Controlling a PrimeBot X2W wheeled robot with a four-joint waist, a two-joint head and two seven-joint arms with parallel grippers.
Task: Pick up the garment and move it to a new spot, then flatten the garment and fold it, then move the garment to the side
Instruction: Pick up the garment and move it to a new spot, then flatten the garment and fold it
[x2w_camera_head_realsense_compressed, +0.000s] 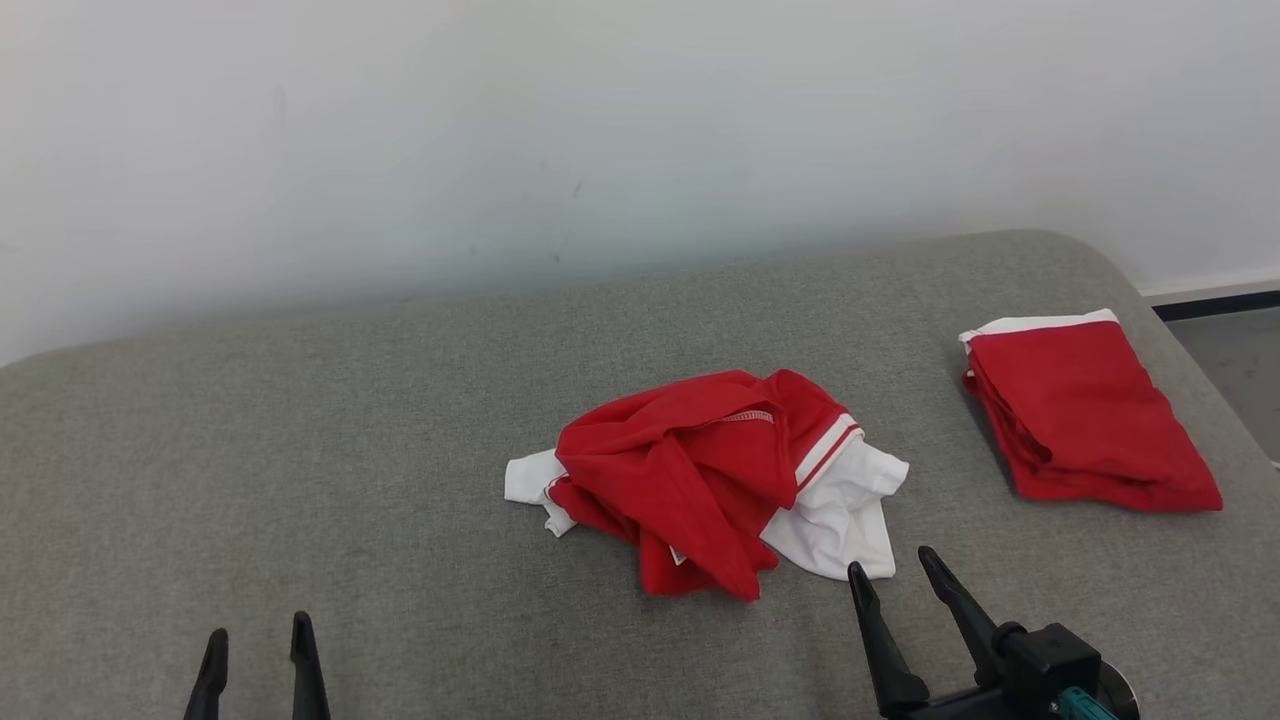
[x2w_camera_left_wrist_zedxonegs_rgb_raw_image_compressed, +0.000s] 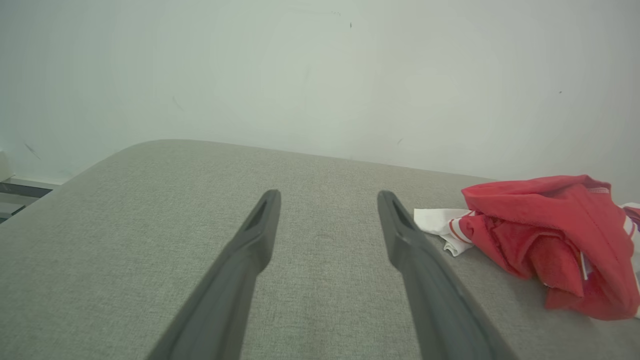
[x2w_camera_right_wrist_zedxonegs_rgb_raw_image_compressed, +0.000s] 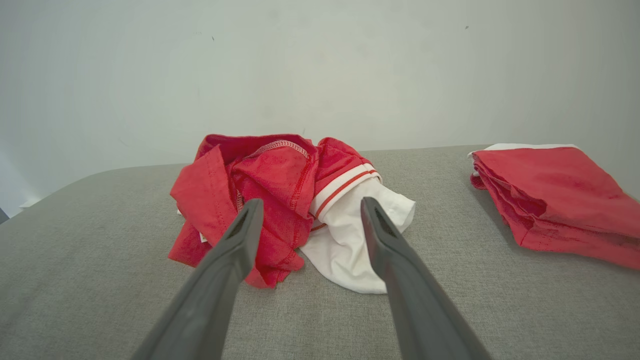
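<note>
Garment: a crumpled red and white garment (x2w_camera_head_realsense_compressed: 700, 480) lies in a heap near the middle of the grey padded surface (x2w_camera_head_realsense_compressed: 300, 480), with a white sleeve spilling out on its near right side.
Folded piece: a second red garment (x2w_camera_head_realsense_compressed: 1085, 415), folded with a white edge at the back, lies well apart to the robot's right, near the surface's edge.
Left gripper: the left gripper (x2w_camera_head_realsense_compressed: 260, 630) has its fingers spread and holds nothing. It is low over bare surface, well to the left of the heap.
Right gripper: the right gripper (x2w_camera_head_realsense_compressed: 890, 562) is also spread wide and empty. It is just short of the white sleeve, and its wrist view looks straight at the heap.
Step in hand: the first pick-up looks not yet begun.
Handling: probably light, soft and limp. It should sag from any hold and trail loose layers, and it is not fragile.
Where to hold: the raised red ridge at the top, or the striped band where the stitching is thicker.
Unclear: the heap hides which edge is collar or hem.
Risk: a shallow pinch may catch one layer only, while a deep one may nip the padding.
</note>
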